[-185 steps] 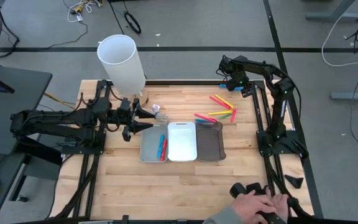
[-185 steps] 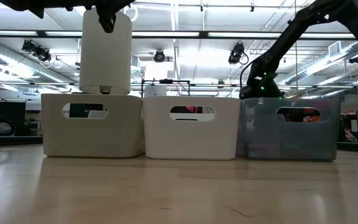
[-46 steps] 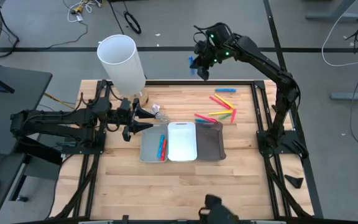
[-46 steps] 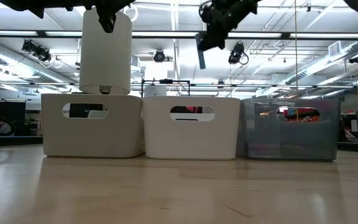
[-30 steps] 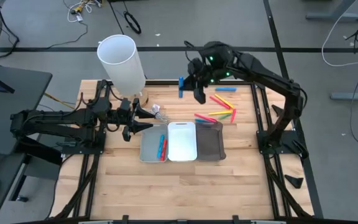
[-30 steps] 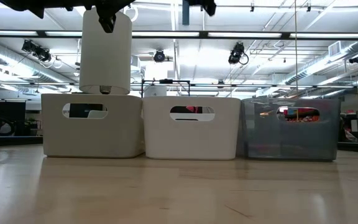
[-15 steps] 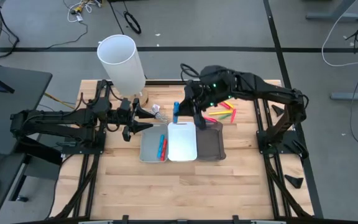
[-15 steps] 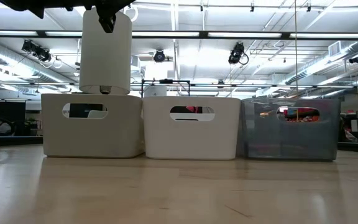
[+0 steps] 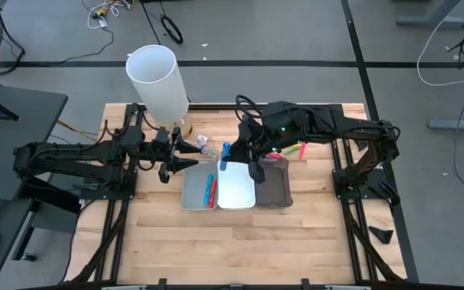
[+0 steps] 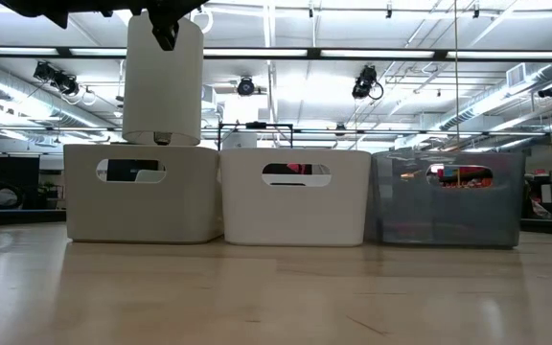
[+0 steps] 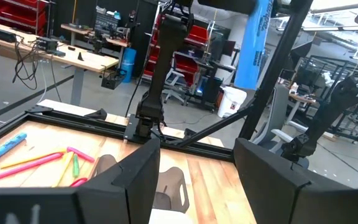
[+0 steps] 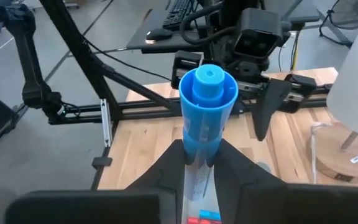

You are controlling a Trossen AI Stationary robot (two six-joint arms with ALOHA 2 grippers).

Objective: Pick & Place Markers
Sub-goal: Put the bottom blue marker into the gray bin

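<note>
From overhead, the pale wooden tabletop (image 9: pixel 240 234) carries three small rectangular trays side by side: a light grey tray (image 9: pixel 193 193), a white tray (image 9: pixel 236 187) and a dark translucent grey tray (image 9: pixel 273 187). The right gripper (image 9: pixel 225 155) hangs over the far-left corner of the white tray with its jaws clamped on a short blue plastic marker (image 9: pixel 225 154). Blue and red markers (image 9: pixel 210 190) lie inside the light grey tray. Loose pink, yellow and orange markers (image 9: pixel 292 148) lie on the wood just beyond the dark tray, partly hidden by the right arm. The left gripper (image 9: pixel 188 154) is stretched in from the left, beside a tall white cylinder (image 9: pixel 158 82), its jaws spread open just short of the light grey tray.

At table height, the three trays stand in a row, the light grey tray (image 10: pixel 142 192) at left, the white tray (image 10: pixel 295 195) in the middle, the dark tray (image 10: pixel 447 197) at right, with the cylinder (image 10: pixel 163 81) rising behind the left one.

Past the left wrist, two wide-apart dark fingers (image 11: pixel 145 171) frame the dark tray, and a blue marker (image 11: pixel 5 148) lies on the wood beside pink and yellow ones.

Past the right wrist, the blue marker (image 12: pixel 207 102) stands upright between two dark fingers (image 12: pixel 174 167) that pinch its lower barrel; the left gripper (image 12: pixel 272 102) shows beyond it.
</note>
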